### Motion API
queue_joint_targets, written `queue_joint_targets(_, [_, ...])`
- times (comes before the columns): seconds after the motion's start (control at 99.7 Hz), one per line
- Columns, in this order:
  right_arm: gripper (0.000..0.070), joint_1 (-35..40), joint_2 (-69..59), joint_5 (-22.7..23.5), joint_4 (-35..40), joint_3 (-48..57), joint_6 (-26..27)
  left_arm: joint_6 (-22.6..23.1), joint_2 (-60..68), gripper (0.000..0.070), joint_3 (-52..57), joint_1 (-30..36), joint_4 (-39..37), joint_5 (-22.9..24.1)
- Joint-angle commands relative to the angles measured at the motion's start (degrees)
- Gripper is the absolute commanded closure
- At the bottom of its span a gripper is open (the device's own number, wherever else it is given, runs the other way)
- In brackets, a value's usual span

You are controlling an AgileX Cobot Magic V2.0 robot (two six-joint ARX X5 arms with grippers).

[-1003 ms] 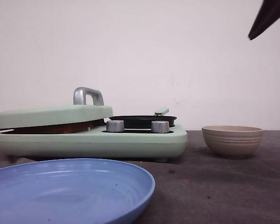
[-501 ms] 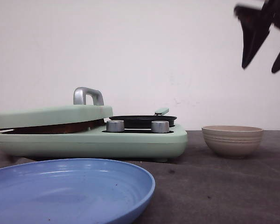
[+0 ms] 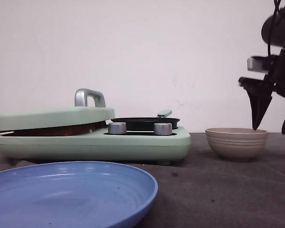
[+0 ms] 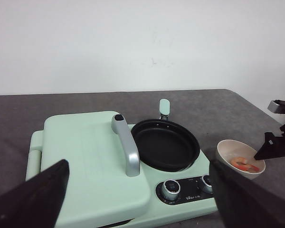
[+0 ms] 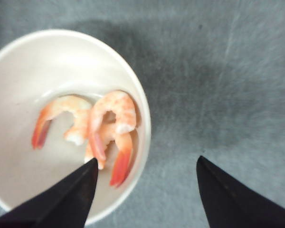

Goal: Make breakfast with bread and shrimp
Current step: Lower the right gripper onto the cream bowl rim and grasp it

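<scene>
Pink shrimp (image 5: 111, 114) lie in a beige bowl (image 5: 19, 80) that stands right of the cooker (image 3: 236, 142). My right gripper (image 3: 271, 129) hangs open just above the bowl's right rim. In the right wrist view, the right gripper (image 5: 146, 160) has one finger over the bowl's inside beside the shrimp and the other over the bare table. My left gripper (image 4: 138, 165) is wide open and empty above the green cooker's shut lid (image 4: 80, 156). That view also shows the bowl (image 4: 226, 151) and shrimp (image 4: 244, 165). The bread is hidden.
The mint-green breakfast cooker (image 3: 95, 142) has a silver lid handle (image 3: 89, 97), a black frying pan (image 4: 165, 145) and two knobs (image 3: 117, 128). A thin brown strip shows under the lid. A blue plate (image 3: 109, 178) sits at the front left on the dark table.
My right gripper has come down from the upper right corner of the front view to just above the bowl's rim. Nothing else has moved.
</scene>
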State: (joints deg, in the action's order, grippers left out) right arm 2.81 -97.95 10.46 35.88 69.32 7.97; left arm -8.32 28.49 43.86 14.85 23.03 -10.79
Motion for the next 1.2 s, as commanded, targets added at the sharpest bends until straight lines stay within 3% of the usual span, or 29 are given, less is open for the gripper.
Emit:
queue_joint_targets(0.0, [0.0301,-0.2,-1.3,0.5,-0.9,1.1,0.4,-0.2,0.2,0.0191,0.4,0.0,-0.3,0.1])
queue_joint_targets(0.311, [0.0305,-0.3,-1.4,2.0,-2.3,1.1,0.7,-0.2,0.2,0.0191,0.4,0.0,-0.5,0.1])
queue_joint_targets(0.411, [0.0351,-0.3,-1.7,2.3,-2.1,1.1,0.8,-0.2,0.2,0.0191,0.4,0.0,-0.5,0.1])
queue_joint_targets(0.912, [0.0355,-0.3,-4.4,3.1,-2.3,1.1,0.9,-0.2,0.2,0.0191,0.4,0.0,-0.4,0.1])
queue_joint_targets(1.193, [0.0504,-0.3,-4.7,3.0,-2.8,1.1,1.1,-0.2,0.2,0.0191,0.4,0.0,-0.3,0.1])
